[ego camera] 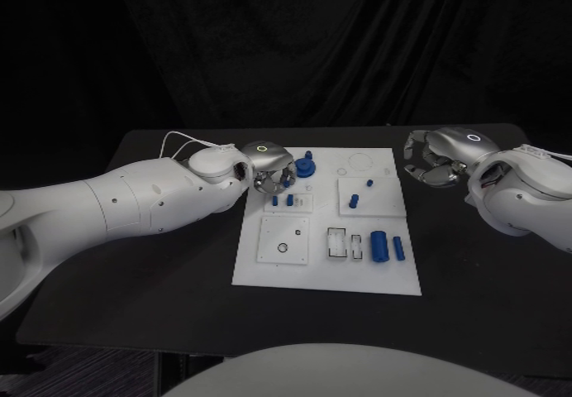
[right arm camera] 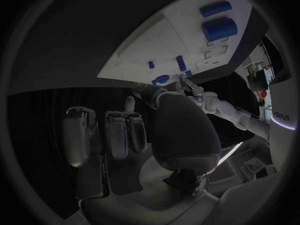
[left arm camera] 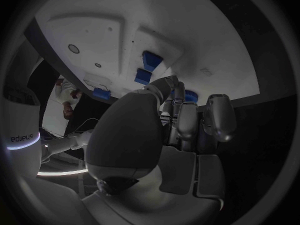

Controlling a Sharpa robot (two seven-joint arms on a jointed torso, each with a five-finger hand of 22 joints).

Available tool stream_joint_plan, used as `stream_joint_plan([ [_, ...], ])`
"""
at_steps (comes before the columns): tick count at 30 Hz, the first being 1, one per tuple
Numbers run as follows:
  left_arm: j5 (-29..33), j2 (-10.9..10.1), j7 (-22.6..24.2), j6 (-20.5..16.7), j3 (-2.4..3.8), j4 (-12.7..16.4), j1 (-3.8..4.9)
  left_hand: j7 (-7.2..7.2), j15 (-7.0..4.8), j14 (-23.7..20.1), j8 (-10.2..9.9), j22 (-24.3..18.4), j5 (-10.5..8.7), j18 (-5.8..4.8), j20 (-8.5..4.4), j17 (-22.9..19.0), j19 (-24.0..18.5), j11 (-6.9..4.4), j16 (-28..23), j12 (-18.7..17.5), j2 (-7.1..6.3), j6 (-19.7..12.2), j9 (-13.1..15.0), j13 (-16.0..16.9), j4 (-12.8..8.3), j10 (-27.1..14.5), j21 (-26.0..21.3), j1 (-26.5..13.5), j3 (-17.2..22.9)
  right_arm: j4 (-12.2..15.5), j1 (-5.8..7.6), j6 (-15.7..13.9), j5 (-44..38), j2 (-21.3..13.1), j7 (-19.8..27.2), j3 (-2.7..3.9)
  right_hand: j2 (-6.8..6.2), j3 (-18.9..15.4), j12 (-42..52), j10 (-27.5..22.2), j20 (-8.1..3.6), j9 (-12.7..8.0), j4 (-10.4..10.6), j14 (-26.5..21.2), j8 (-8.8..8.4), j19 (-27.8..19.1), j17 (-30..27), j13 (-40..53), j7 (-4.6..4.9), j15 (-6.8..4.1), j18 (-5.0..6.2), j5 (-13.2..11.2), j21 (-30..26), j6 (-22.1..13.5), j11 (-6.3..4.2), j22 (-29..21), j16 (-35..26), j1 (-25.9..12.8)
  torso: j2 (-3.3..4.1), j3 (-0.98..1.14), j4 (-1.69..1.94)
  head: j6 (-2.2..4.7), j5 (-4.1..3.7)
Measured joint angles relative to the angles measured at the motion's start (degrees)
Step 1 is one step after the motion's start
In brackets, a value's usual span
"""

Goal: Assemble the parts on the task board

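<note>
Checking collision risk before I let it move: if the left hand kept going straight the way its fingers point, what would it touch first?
Probably the task board itself: the left hand hangs fingers-down over its far left corner, beside a round blue part. Height is unclear.

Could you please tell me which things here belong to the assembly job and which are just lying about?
Belongs to the job:
task board
blue parts on it, such as the thick cylinder and the gear-like piece
left hand, over the board
right hand, beside the board

Just there:
black table

White task board (ego camera: 269, 273) lying flat mid-table; blue parts sitting on it: round gear-like piece (ego camera: 307, 169) at far edge, small pegs (ego camera: 354, 199) mid-board, large cylinder (ego camera: 378, 246) lying near right side.
</note>
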Motion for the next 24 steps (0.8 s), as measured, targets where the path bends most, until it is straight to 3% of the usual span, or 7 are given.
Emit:
stream_joint_plan([
  [11,0.0,0.0,-0.2,0.4,0.0,0.1,-0.05,0.01,-0.01,-0.4,-0.2,0.0,0.0,0.0,0.0,-0.6,-0.4,0.01,-0.3,-0.5,0.0,-0.4,-0.1,-0.3,0.0,0.0,-0.5,0.0,0.0,0.0,0.0,0.3,0.0,0.0,-0.1,0.0,0.14,0.2,0.0,0.0,0.0,0.0,-0.2,0.0,0.0,0.0,0.0,0.0,0.0,0.0,0.0,0.0,-0.2,0.0,0.0,0.0,0.0,0.1,-0.05,0.0,0.08,0.0,0.01],
  [14,0.0,-0.1,-0.3,0.5,0.0,0.1,-0.05,-0.22,-0.01,-0.8,-1.1,0.0,0.0,0.0,0.0,-0.9,-0.4,0.01,-0.6,-1.2,0.0,-1.3,-0.3,-0.4,0.0,0.0,-0.8,0.0,0.0,0.0,-0.01,0.3,0.0,0.0,-0.2,0.0,0.14,0.2,0.0,0.0,0.0,0.0,-0.2,0.0,0.0,0.0,0.0,0.0,0.0,0.0,0.91,0.0,-0.2,0.0,0.0,0.0,0.0,0.1,-0.07,-0.01,0.1,0.0,0.01],
  [24,0.0,-0.1,-0.6,1.7,-0.1,-0.1,-0.13,-0.8,0.83,-1.6,-2.2,0.0,-1.55,0.0,0.41,-1.8,-1.2,1.16,-1.3,-3.6,0.01,-5.9,-1.7,-1.4,-0.2,-1.7,-2.0,0.0,0.2,0.0,-0.01,0.5,0.0,0.0,-0.2,0.0,0.14,0.3,0.0,0.0,0.0,0.0,-0.3,0.0,0.0,0.0,0.0,0.0,0.0,0.0,0.94,0.0,-0.2,0.0,0.0,0.0,0.0,0.1,-0.05,-0.02,0.1,0.0,-0.02],
])
